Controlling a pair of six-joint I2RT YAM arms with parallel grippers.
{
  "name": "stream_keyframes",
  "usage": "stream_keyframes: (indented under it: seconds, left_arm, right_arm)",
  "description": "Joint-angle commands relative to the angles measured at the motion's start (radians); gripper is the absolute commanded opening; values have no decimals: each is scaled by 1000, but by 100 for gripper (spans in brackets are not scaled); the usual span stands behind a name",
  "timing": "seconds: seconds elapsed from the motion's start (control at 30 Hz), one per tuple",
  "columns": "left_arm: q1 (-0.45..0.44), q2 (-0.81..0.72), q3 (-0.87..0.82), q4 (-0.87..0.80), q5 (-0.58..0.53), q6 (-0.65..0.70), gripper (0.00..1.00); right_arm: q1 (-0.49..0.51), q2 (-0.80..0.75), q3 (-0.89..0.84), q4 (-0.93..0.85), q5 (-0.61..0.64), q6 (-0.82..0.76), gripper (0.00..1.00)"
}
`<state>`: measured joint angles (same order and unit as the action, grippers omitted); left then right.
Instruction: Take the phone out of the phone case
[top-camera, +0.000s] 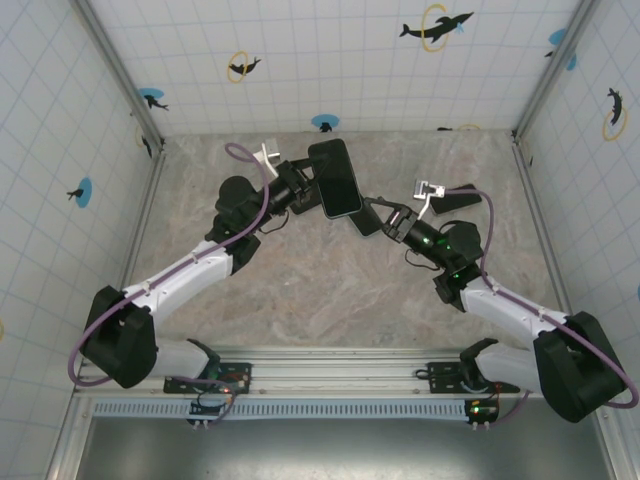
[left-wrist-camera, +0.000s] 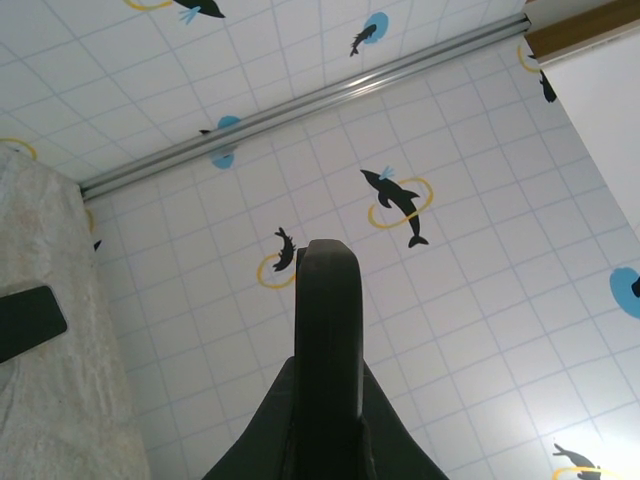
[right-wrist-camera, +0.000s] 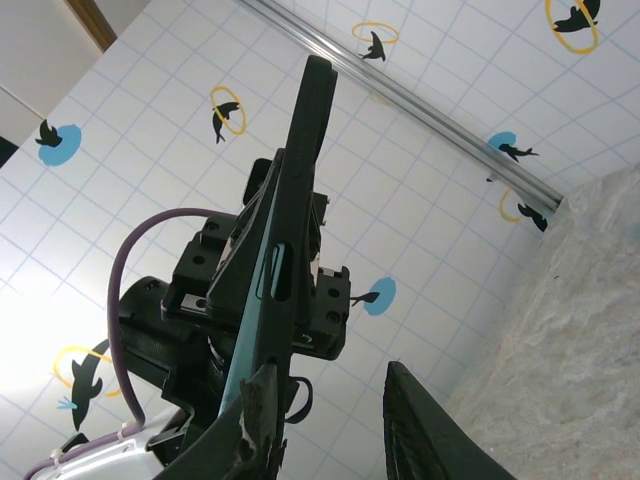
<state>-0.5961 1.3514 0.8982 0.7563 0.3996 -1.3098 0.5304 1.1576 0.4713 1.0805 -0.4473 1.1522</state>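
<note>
One phone inside its phone case, clamped in left tool, right tool part-open at case's corner.

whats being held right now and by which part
The left tool clamps the cased phone by one long edge; the right tool stands open, holding nothing.

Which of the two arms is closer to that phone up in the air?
Left. The left gripper is clamped on the phone at its edge, holding it off the table. The right gripper sits just beside its lower corner with its jaws apart; whether it touches is unclear.
</note>
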Motion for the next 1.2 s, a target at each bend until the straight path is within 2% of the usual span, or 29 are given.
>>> stream_keyframes:
  seconds: [0.0, 0.5, 0.8, 1.07, 1.17]
  left_arm:
    - [-7, 5, 26, 52, 13, 6, 0]
    - [-8, 10, 37, 24, 12, 21, 0]
    - [-19, 9, 34, 20, -34, 8, 0]
    - [-61, 14, 11, 83, -145, -81, 0]
    - [-76, 23, 19, 72, -152, -82, 0]
  right_arm:
    - [8, -6, 19, 64, -11, 4, 32]
    - [20, 11, 30, 28, -45, -29, 31]
    - [48, 19, 58, -80, -47, -104, 30]
    - [68, 67, 48, -8, -25, -21, 30]
    - [75, 71, 49, 12, 14, 22, 31]
